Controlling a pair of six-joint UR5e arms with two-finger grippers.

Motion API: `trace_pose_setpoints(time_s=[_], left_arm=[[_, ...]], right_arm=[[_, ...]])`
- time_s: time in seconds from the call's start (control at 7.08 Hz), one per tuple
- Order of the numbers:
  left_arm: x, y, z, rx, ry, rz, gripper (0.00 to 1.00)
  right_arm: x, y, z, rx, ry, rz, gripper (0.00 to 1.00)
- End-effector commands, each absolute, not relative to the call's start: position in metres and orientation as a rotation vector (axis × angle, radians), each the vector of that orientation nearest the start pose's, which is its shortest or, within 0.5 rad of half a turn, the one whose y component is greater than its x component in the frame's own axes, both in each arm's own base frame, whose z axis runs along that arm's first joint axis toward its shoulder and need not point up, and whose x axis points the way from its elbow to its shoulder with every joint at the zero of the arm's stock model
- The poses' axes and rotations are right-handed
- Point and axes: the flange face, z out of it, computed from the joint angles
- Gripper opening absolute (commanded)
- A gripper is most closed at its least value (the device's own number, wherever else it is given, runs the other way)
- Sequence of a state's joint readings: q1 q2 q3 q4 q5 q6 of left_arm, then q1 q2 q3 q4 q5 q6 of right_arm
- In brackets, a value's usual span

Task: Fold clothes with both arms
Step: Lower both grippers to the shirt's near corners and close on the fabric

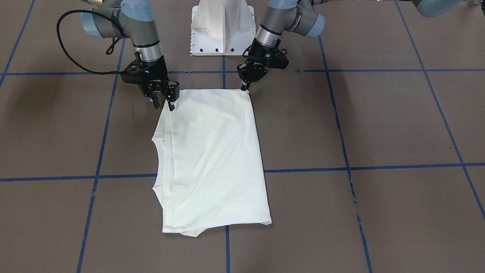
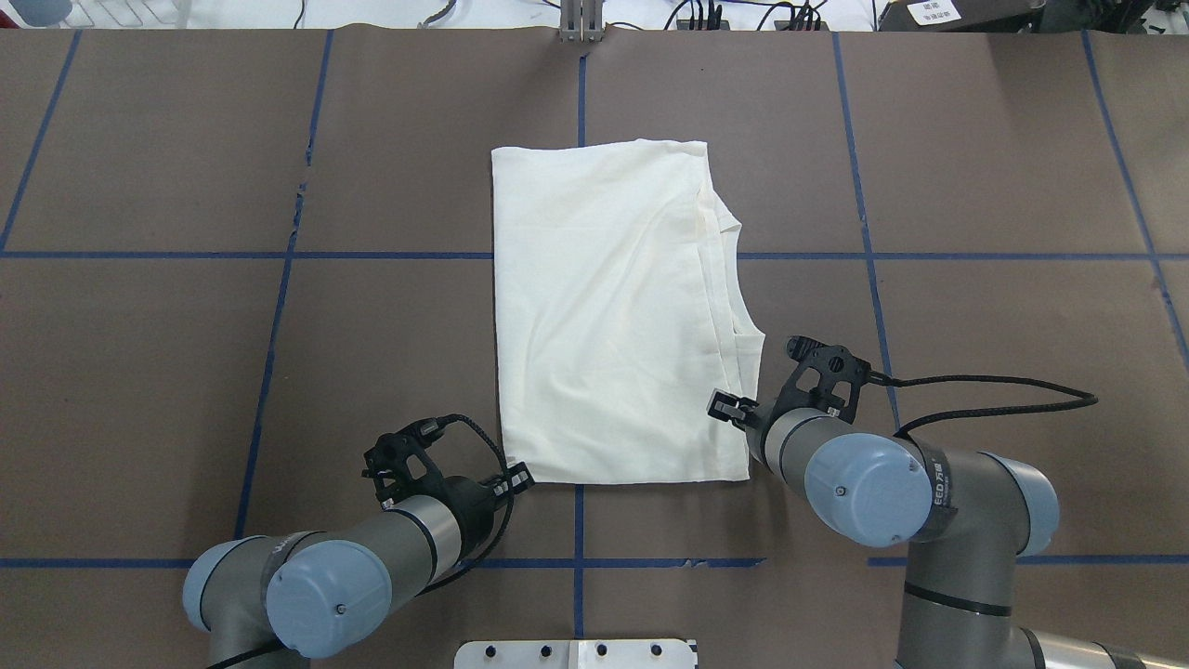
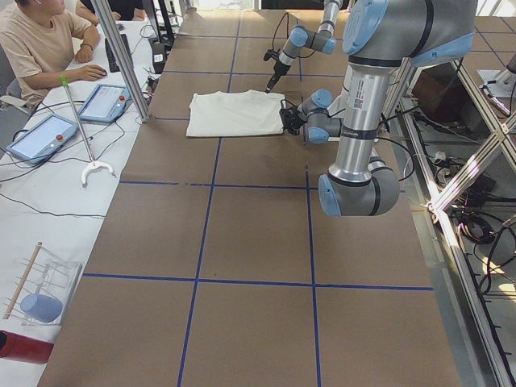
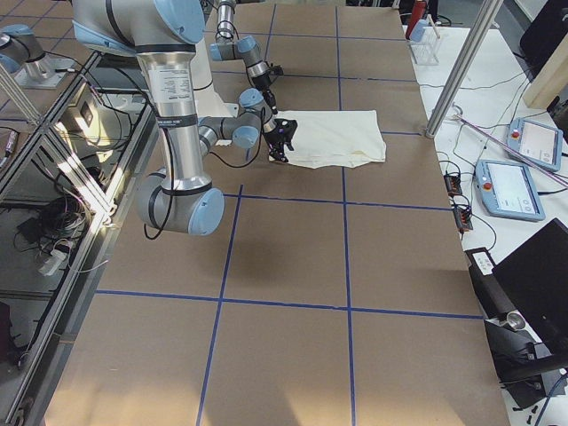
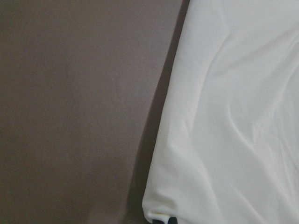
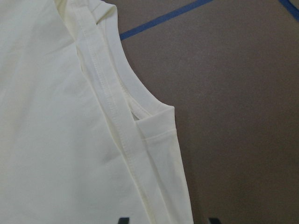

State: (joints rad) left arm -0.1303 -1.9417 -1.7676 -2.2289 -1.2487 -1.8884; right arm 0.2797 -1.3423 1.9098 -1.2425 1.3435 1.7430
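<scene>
Centrally on the brown table (image 2: 975, 325), which was crossed by blue tape lines (image 2: 864, 255), a cream shirt (image 2: 604, 316) lay folded into a long rectangle, plain side up, with its neckline along the robot's right. The left gripper (image 1: 245, 88) pinched the shirt's robot-side left corner, fingers closed on the cloth. The right gripper (image 1: 163, 106) stood at the robot-side right corner, fingers spread apart astride the edge.

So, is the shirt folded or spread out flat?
Folded. The shirt lies as a rectangle with no sleeves out, and stacked layers show along its edge in the right wrist view.
</scene>
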Motion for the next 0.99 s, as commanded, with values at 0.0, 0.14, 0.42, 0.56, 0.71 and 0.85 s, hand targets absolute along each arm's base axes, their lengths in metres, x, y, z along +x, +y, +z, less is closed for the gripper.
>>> trace_pose_setpoints(time_s=[0.0, 0.14, 0.42, 0.56, 0.71, 0.85], left_arm=[[0.5801, -0.2423, 0.2845, 0.169, 1.257, -0.584, 0.00], [0.5797, -0.2423, 0.2838, 0.169, 1.258, -0.584, 0.00], [0.5791, -0.2422, 0.2840, 0.169, 1.258, -0.584, 0.00], [0.5787, -0.2421, 0.2833, 0.168, 1.260, -0.584, 0.00], [0.5787, -0.2421, 0.2833, 0.168, 1.260, -0.584, 0.00], [0.5783, -0.2419, 0.2826, 0.167, 1.261, -0.583, 0.00]], right_arm=[[-0.5066, -0.2974, 0.3512, 0.255, -0.885, 0.506, 0.58], [-0.5072, -0.2965, 0.3513, 0.253, -0.885, 0.504, 0.55], [-0.5080, -0.2949, 0.3497, 0.252, -0.889, 0.502, 0.34], [-0.5085, -0.2942, 0.3513, 0.252, -0.886, 0.499, 0.28], [-0.5082, -0.2941, 0.3506, 0.252, -0.887, 0.499, 0.18], [-0.5087, -0.2932, 0.3506, 0.250, -0.887, 0.497, 0.02]])
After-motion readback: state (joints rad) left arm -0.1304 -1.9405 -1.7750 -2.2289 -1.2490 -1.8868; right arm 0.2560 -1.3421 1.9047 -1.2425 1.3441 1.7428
